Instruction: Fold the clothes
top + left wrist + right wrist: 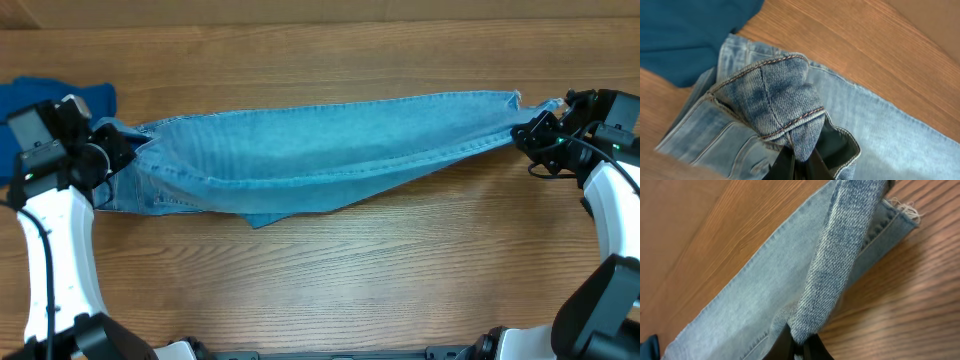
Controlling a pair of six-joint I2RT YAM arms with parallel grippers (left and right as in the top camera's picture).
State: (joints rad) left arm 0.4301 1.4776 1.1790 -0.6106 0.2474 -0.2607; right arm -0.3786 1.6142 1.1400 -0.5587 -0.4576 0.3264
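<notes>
Wooden table (330, 290) filling the view, warm mid-brown top, fine grain running left to right, paler tan band (300, 12) along the far edge, soft even light, only faint shadows

Bright, even light; blurred wrist-view corners.

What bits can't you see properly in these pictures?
- Soft royal-blue garment: overhead, cut off by the left edge and partly covered by the left arm.
- Left gripper fingertips: left wrist view, buried in the pale-blue denim jeans it pinches.
- Right gripper fingertips: right wrist view, covered by the pinched denim fold.
</notes>
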